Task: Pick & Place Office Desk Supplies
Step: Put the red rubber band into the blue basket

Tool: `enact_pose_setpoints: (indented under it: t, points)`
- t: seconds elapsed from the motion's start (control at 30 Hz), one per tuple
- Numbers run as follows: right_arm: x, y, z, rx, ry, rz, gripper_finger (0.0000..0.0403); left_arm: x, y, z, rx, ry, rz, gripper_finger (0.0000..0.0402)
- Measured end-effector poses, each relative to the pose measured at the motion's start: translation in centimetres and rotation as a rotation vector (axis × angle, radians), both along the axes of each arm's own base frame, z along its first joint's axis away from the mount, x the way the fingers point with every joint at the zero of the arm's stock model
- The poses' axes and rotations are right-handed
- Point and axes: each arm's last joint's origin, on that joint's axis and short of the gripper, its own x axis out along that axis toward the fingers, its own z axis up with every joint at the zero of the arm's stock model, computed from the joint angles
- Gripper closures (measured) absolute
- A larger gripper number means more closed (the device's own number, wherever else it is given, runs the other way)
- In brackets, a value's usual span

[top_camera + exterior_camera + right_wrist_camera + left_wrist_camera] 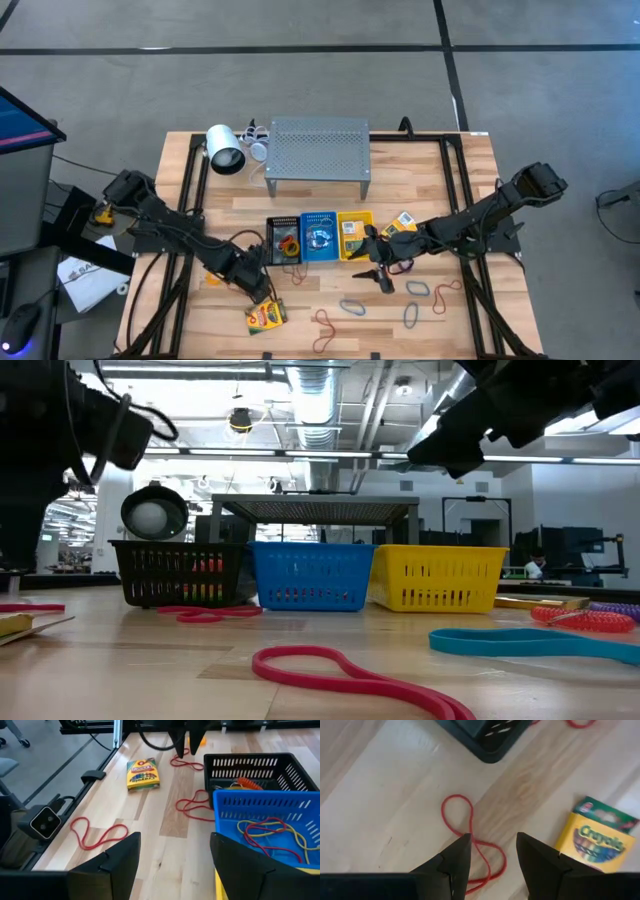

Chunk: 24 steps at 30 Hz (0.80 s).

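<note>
Hovering left tool (492,851), fingers spread, over red band (470,837); drop straight, pinch one strand. Right tool (175,851) spread too.

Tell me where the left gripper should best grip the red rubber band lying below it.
Probably at the crossing of the red rubber band, coming straight down: it lies flat on the table in a figure-eight, and the open left gripper already straddles that strand.

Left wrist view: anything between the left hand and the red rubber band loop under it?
Nothing visible. The left hand is open over the red rubber band loop, which lies on bare wood. The crayon box lies off to one side and the black basket sits farther ahead, both clear of the path.
</note>
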Motion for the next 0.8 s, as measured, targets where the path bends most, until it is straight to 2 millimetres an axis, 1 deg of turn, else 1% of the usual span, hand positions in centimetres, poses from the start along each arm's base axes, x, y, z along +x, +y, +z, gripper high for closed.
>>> enact_pose_setpoints:
  t: [0.27, 0.53, 0.67, 0.8]
  points:
    - [-0.1, 0.3, 0.1, 0.004, -0.012, 0.012, 0.0168, 0.2, -0.3, -1.4, -0.009, 0.072, 0.013, 0.0248]
    - [0.0, 0.3, 0.2, 0.005, -0.024, 0.013, 0.0168, 0.0, -0.1, -2.0, 0.002, 0.093, 0.013, 0.0248]
    - [0.0, 0.3, 0.2, 0.003, -0.026, 0.014, 0.0168, -0.3, 0.0, -2.5, -0.002, 0.094, 0.032, 0.0254]
    - [0.0, 0.3, 0.2, 0.003, -0.026, 0.015, 0.0168, -0.2, 0.0, -2.6, -0.010, 0.083, 0.032, 0.0261]
